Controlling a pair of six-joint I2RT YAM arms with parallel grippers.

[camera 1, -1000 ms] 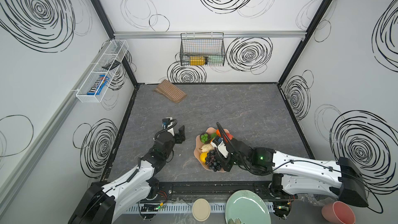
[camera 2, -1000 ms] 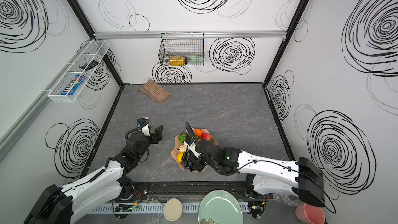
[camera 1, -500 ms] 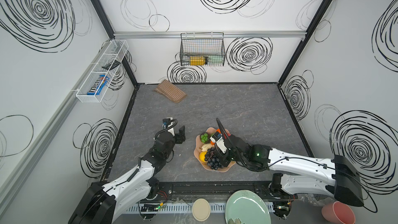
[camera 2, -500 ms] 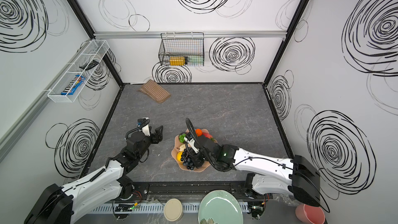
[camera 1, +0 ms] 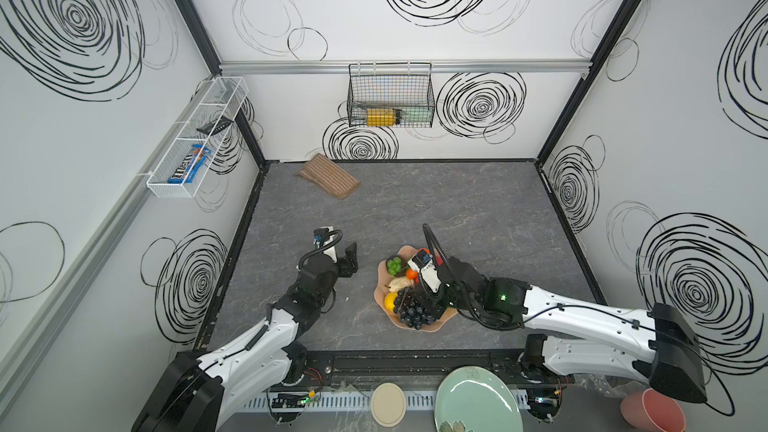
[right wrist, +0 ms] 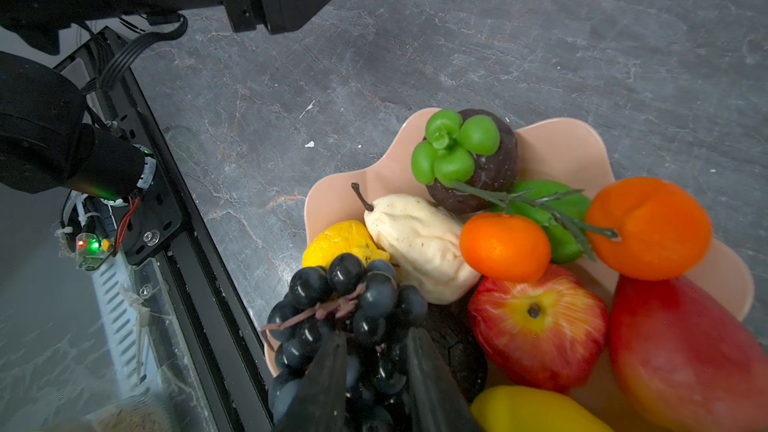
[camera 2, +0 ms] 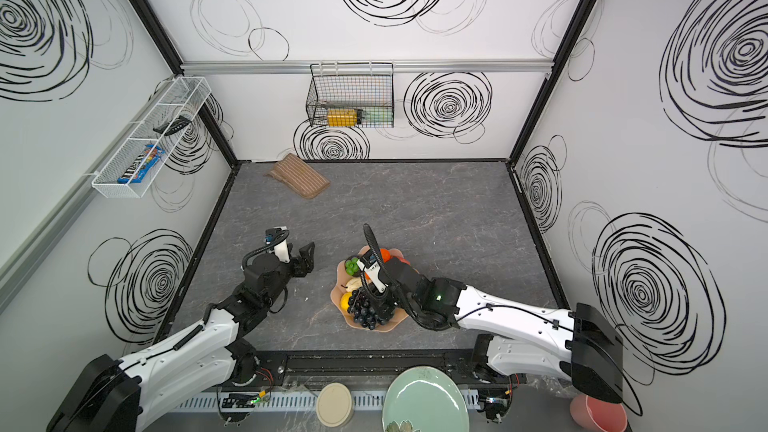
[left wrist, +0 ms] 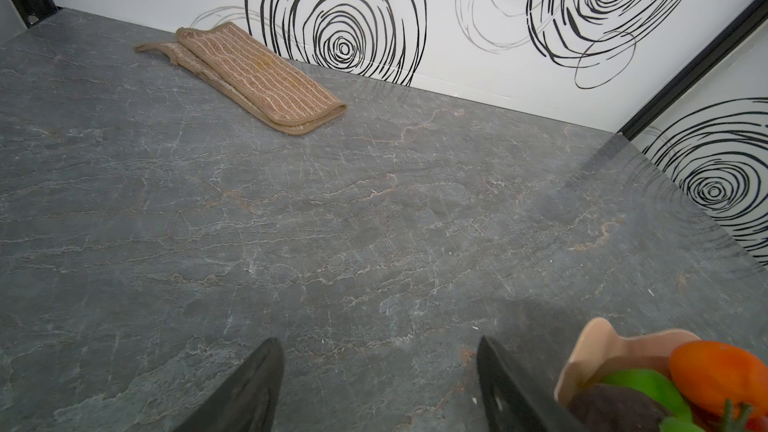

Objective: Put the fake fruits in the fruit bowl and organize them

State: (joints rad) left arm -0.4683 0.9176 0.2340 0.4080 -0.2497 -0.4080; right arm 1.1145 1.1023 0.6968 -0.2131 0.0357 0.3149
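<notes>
Right wrist view first: the right hand (right wrist: pixel 374 332) sits low on the grape bunch (right wrist: pixel 345 297), its two dark fingers (right wrist: pixel 328 376) parted a little with berries between them. Pinching or merely flanking, I cannot tell. That bunch lies right at the rim of the fruit bowl (right wrist: pixel 557 147), and some berries lie just inside the edge. The lemon (right wrist: pixel 336 243) and the pale pear (right wrist: pixel 419 243) press against it, and the apple (right wrist: pixel 536 326) is just beside. Now the danger, as I judge it: a berry or the stem could snag on a finger when the hand rises. That would drag the bunch over the rim onto the table (right wrist: pixel 498 35), or tip the light bowl and send round fruit rolling out. Pose: in a top view the right arm reaches in low from the right, wrist pitched down over the fruit bowl (camera 1: pixel 415 328), which stands near the table's front middle. The left hand (left wrist: pixel 378 340) hovers spread wide with nothing in it, just beside the bowl, above bare table.
</notes>
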